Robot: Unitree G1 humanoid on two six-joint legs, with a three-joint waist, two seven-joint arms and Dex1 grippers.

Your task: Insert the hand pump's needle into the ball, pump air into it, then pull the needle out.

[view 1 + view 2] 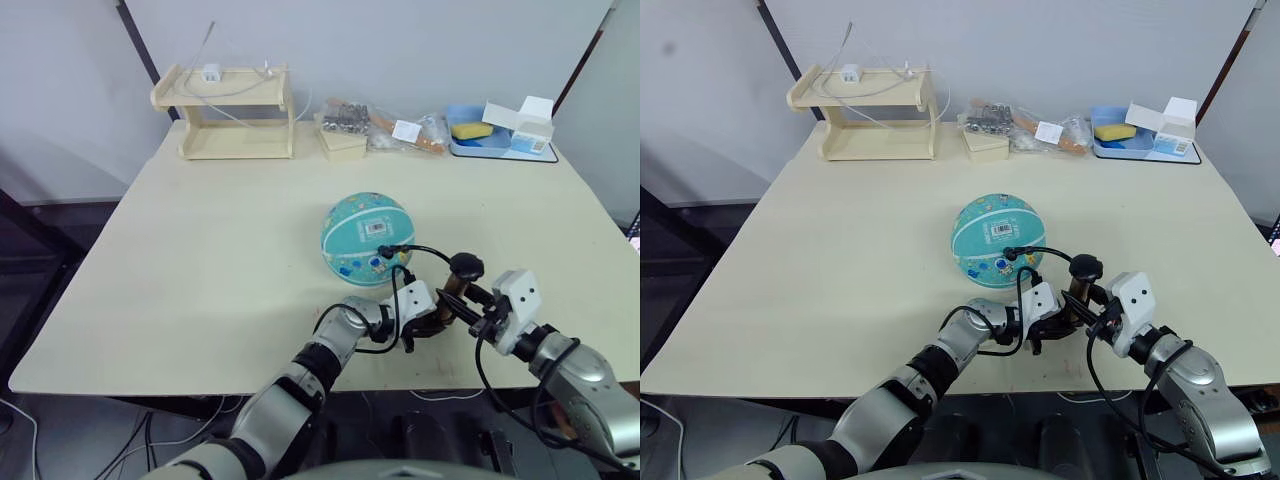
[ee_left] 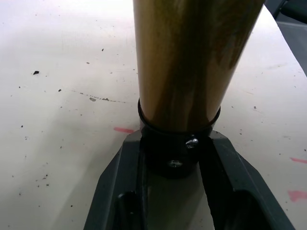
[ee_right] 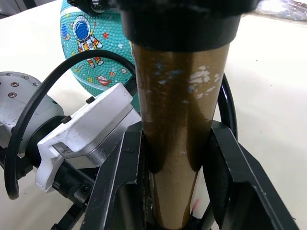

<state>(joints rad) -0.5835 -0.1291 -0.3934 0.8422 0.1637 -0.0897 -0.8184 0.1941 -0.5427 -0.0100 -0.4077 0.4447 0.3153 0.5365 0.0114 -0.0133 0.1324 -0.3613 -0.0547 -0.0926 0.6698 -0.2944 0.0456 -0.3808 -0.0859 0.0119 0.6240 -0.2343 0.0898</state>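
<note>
Lower centre: left hand and right hand both clamp hand pump; needle indiscernible beside ball.

— What are the arms looking like?
— Both are showing silver-grey metal segments with black joints. A white block is sitting at the wrist of the left gripper and another at the right gripper.
— Cables?
— Black cables are looping around each forearm.
— And the fingers?
— They are showing as flat black prongs; small dark screws are dotting the round silver housing and the white block.
</note>
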